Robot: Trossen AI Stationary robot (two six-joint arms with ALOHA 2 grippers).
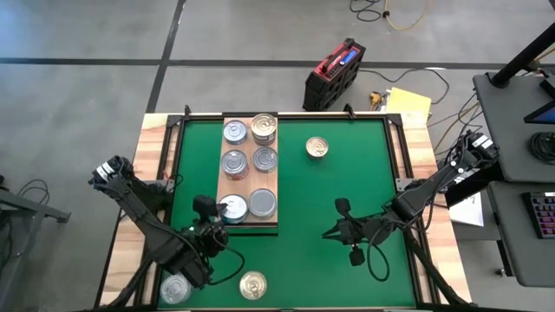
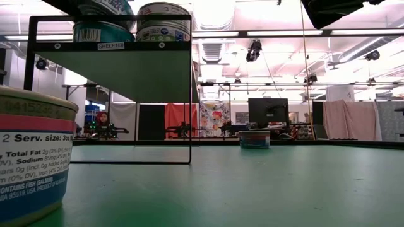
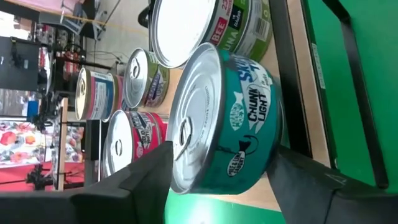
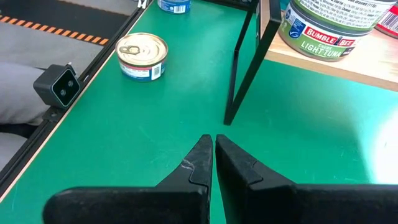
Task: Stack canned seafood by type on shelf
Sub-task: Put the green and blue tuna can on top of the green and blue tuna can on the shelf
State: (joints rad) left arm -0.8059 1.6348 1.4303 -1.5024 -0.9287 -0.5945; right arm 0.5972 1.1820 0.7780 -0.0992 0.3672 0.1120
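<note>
Where left pincer (image 3: 217, 180) gapes, teal can (image 3: 227, 121) between.

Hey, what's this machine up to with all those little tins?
It is sorting canned fish onto a wooden shelf. The left gripper is at the shelf's near corner, its fingers either side of a teal tuna can sitting on another teal can among more cans on the board. The right gripper waits shut over the green mat. Three cans are not yet on the shelf, such as one gold-lidded can.

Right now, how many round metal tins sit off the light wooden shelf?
3: a gold-lidded round tin right of that shelf; a second gold-lidded tin and a silver-lidded tin at the near edge. None seems hidden.
</note>
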